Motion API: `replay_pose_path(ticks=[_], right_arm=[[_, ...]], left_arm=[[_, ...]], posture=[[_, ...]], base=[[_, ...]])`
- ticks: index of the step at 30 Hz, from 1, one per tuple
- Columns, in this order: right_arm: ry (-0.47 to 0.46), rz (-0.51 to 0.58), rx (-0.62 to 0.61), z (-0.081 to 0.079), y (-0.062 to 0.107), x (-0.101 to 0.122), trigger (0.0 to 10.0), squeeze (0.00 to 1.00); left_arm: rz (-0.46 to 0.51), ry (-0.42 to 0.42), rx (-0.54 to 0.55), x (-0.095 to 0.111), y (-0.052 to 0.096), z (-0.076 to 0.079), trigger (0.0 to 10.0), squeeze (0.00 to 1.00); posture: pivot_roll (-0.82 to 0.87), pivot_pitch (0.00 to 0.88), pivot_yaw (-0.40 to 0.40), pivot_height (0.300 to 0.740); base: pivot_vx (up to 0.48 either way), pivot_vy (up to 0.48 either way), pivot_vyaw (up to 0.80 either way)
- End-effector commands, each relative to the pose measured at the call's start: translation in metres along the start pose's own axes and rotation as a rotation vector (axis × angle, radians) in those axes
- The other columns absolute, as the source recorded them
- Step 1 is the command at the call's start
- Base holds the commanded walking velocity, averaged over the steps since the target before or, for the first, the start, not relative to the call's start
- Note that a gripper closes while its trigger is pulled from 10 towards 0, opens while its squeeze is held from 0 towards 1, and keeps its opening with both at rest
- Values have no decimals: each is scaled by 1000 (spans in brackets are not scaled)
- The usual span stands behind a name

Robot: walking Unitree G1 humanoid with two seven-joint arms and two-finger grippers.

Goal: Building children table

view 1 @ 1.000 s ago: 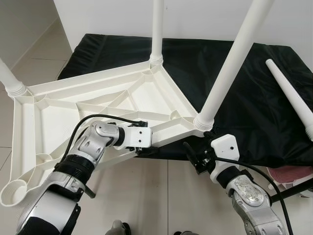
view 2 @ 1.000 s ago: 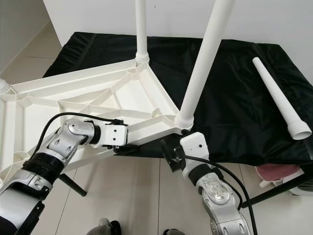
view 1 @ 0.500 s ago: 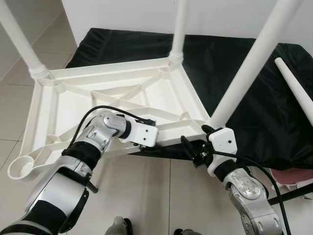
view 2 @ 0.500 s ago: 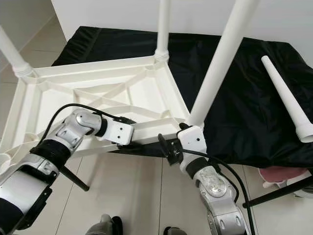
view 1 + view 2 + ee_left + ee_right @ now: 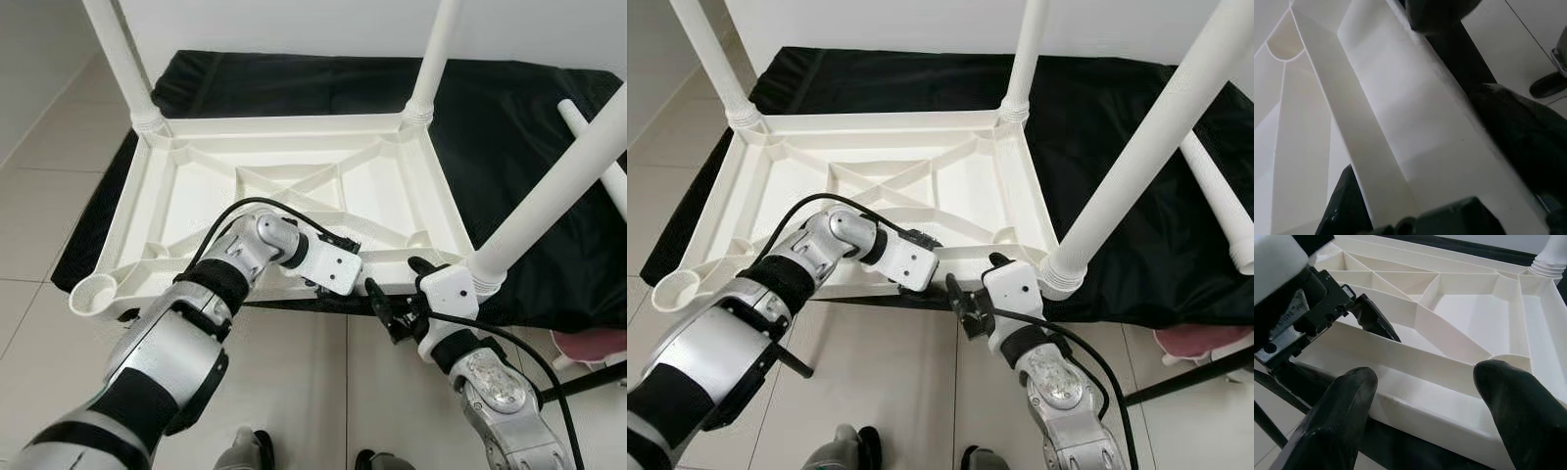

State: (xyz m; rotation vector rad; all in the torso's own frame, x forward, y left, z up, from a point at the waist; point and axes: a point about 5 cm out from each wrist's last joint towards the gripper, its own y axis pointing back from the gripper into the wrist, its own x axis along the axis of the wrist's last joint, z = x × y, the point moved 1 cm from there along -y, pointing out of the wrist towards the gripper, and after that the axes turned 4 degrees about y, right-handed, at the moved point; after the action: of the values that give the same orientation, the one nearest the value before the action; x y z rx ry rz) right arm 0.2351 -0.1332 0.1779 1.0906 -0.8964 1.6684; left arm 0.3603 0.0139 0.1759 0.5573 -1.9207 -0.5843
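White plastic makes up the children's table top (image 5: 294, 186), which lies upside down with its ribbed underside facing up and three legs (image 5: 125, 69) standing in its corner sockets. The fourth socket (image 5: 93, 294), a round open cup at the near left corner, holds nothing, and a loose white leg (image 5: 1220, 201) lies on the black cloth (image 5: 529, 127) to the right. That cloth covers a low surface against a white wall; the table top overhangs its near edge above pale floor tiles (image 5: 39, 196). The left gripper (image 5: 328, 284) is clamped on the near edge rail of the table top, with the rail's wall running between its black fingers (image 5: 1347, 200) in the left wrist view. The right gripper (image 5: 387, 308) sits just beside it at the same rail, near the right front leg; its fingers (image 5: 1337, 411) are spread apart around the rail's rim, and I cannot tell whether they touch it.
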Motion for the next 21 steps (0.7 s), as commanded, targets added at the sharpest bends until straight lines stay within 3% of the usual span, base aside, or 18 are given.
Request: replay_pose_path(ticks=[1, 4, 5, 6, 10, 15, 16, 19, 21], right_arm=[[1, -5, -13, 1, 4, 2, 10000, 0], [3, -6, -19, 2, 5, 2, 10000, 0], [4, -7, -21, 2, 5, 2, 10000, 0], [4, -7, -21, 2, 5, 2, 10000, 0], [4, 6, -4, 0, 1, 4, 10000, 0], [6, 19, 2, 0, -2, 7, 10000, 0], [8, 30, 5, 0, -3, 9, 10000, 0], [15, 49, 7, 2, -6, 14, 10000, 0], [21, 65, 4, 4, -8, 18, 10000, 0]], left_arm=[[21, -85, 348, 14, 11, -29, 10000, 0], [13, -73, 363, 11, 12, -30, 10000, 0], [4, -64, 376, 7, 14, -31, 10000, 678], [-1, -52, 393, 4, 17, -32, 10000, 1000], [25, -2, 489, 0, 27, -40, 10000, 1000], [86, 21, 485, 2, 33, -41, 10000, 1000], [142, 35, 436, 4, 38, -39, 10000, 0], [256, 43, 408, 7, 50, -37, 10000, 0], [351, 73, 469, 5, 69, -38, 10000, 0]], posture=[[-156, 181, 85, 740], [-155, 179, 82, 740], [-149, 176, 78, 740], [-148, 175, 77, 740], [-131, 165, 63, 740], [-125, 159, 56, 740], [-125, 156, 53, 740], [-125, 147, 49, 740], [-123, 141, 43, 740]], base=[[0, 0, 0], [0, 0, 0], [0, 0, 0], [0, 0, 0], [0, 0, 0], [0, 0, 0], [0, 0, 0], [0, 0, 0], [0, 0, 0]])
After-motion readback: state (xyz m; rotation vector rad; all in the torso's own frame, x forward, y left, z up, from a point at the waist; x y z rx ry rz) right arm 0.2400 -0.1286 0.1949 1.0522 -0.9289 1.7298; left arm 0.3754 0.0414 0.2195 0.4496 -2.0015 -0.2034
